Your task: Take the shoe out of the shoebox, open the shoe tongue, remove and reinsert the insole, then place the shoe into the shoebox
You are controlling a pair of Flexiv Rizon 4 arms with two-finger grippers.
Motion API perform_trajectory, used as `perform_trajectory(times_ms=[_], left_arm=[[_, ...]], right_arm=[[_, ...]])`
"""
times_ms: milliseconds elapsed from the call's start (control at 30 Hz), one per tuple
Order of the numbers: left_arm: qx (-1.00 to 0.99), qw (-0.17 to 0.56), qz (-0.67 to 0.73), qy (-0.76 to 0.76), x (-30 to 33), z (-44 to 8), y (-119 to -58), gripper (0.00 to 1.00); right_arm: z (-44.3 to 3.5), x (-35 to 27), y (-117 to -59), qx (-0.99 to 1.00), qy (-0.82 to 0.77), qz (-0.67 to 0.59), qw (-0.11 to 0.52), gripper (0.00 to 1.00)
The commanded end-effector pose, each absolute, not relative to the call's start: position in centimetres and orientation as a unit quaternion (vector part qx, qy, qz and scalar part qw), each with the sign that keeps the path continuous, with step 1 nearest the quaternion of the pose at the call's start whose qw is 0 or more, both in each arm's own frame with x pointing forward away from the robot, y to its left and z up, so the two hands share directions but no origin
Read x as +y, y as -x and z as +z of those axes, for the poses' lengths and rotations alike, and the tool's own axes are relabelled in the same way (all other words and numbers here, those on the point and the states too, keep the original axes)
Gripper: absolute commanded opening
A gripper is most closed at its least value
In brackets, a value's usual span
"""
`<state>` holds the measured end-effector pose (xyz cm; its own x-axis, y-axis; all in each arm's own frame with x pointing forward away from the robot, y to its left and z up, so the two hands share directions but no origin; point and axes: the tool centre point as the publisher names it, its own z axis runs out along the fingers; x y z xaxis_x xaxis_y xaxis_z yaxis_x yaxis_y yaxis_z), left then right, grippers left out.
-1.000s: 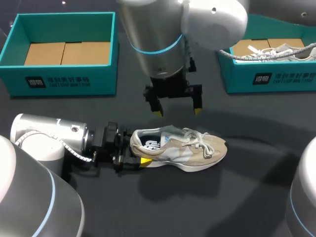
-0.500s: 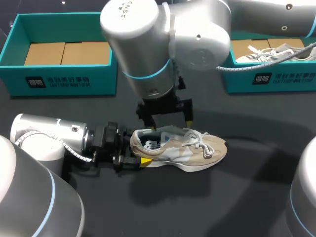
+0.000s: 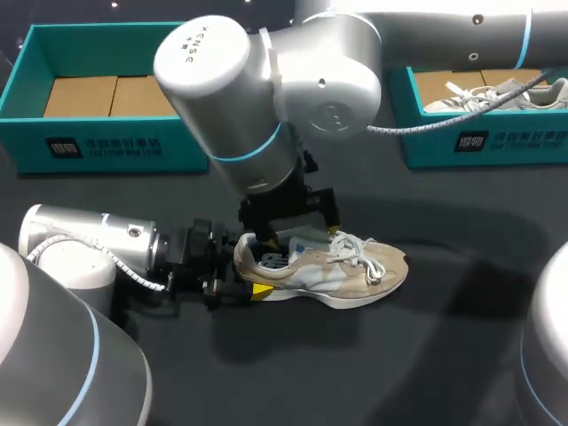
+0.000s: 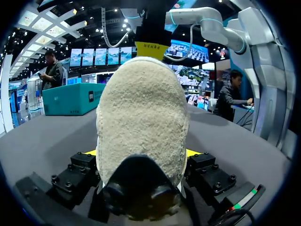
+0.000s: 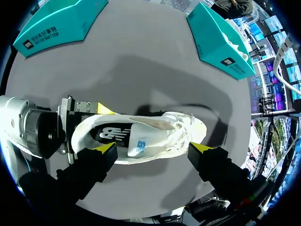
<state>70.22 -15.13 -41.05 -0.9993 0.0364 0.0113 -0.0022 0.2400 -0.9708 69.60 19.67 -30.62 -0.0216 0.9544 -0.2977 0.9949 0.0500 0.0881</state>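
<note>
Head view: beige sneaker (image 3: 346,266) stands upright on its sole on the dark table (image 3: 426,355), toe toward the right, outside both boxes. Left gripper (image 3: 241,268) comes in low from the left, its fingers clamped on the sneaker's heel, one yellow tip showing under the heel edge. Right arm (image 3: 266,80) crosses in from the upper right; right gripper (image 3: 291,235) sits directly over the shoe opening, fingers spread, holding nothing. Empty teal shoebox (image 3: 115,142) at far left, cardboard floor bare. Second teal shoebox (image 3: 470,138) at far right, with another pale shoe (image 3: 497,89) inside. Left wrist view: suede heel fills the space between the fingers, a yellow tip pressed against each side. A yellow tip of the right gripper hangs just above the sneaker's collar. Right wrist view: own two fingers stand wide apart, one beside the heel opening, the other near the toe, the sneaker lying lengthwise between and beneath them; I cannot tell if either tip touches it. Dark insole (image 5: 113,133) shows in place inside the opening. White laces (image 5: 181,127) tied, loose over the forefoot. Left gripper is seen gripping the heel.
</note>
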Motion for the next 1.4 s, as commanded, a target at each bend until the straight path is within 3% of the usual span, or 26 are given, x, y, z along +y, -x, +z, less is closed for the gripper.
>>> perform_trajectory(times_ms=[33,1233,1400], left_arm=[[-0.788,0.015,0.616,0.010,-15.1,-41.1,-70.2,0.00],[-0.788,0.015,0.616,0.010,-15.1,-41.1,-70.2,0.00],[-0.788,0.015,0.616,0.010,-15.1,-41.1,-70.2,0.00]], right_arm=[[-31.6,20.4,-69.2,0.564,-0.794,-0.097,0.206,1.00],[-35.3,17.8,-69.3,0.505,-0.819,-0.111,0.249,1.00],[-35.3,17.3,-69.2,0.501,-0.822,-0.111,0.247,0.83]])
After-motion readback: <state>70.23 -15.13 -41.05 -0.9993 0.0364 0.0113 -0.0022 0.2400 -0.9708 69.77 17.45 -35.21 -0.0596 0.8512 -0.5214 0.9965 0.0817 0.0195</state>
